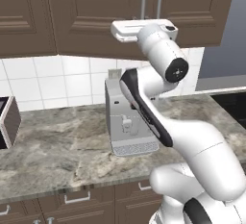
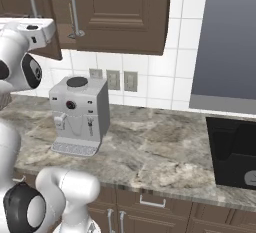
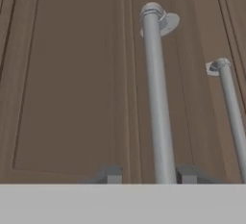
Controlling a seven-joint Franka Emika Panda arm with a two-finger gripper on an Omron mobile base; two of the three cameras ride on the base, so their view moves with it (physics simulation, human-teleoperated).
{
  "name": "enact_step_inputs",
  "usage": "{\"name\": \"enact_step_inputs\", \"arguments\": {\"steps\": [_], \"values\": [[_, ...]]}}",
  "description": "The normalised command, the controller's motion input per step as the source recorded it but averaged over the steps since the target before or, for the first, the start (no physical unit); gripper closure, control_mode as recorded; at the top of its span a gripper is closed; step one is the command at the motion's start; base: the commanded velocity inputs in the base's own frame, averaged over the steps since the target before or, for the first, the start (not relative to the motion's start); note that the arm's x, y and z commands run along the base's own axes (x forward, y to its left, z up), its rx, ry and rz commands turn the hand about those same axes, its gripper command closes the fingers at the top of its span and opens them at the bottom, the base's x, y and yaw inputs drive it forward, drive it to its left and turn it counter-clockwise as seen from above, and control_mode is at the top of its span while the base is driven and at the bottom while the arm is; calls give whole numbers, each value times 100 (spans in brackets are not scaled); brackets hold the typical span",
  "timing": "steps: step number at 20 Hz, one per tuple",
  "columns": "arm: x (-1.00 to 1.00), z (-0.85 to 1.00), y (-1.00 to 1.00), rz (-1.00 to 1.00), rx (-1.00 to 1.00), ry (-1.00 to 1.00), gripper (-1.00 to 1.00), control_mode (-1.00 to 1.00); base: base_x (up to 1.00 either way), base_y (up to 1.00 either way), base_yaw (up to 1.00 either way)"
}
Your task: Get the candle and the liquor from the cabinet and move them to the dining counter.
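Note:
The cabinet (image 1: 91, 11) hangs above the tiled wall, dark brown with raised-panel doors (image 2: 125, 12). My gripper (image 3: 150, 174) is raised to its door, the white hand (image 1: 144, 30) level with the lower ends of the silver bar handles. In the hand view a long vertical handle (image 3: 158, 112) runs between my fingertips (image 3: 114, 174), close to the right one with a gap on the left; the jaws stand apart. A second handle (image 3: 233, 117) is to the right. The candle and the liquor are hidden. The dining counter is out of view.
A grey coffee machine (image 1: 127, 122) stands on the marble worktop (image 1: 57, 151) right under my arm. A boxy appliance (image 1: 7, 122) sits at the far left. At the right lie a black cooktop (image 2: 235, 152) and a grey panel (image 2: 230, 42) above it. Drawer fronts run below the worktop.

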Motion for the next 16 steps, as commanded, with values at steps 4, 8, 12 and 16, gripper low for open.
{"name": "enact_step_inputs", "arguments": {"steps": [4, 8, 12, 16], "values": [[-61, 0, 55, 7, 0, 2, 100, -100, 0, 0, 0], [-58, 0, 59, 6, 0, 4, 100, -100, 0, 0, 0], [-54, 0, 61, 5, 0, 4, 100, -100, 0, 0, 0], [-51, 0, 62, 4, 0, 2, 100, -100, 0, 0, 0]]}}
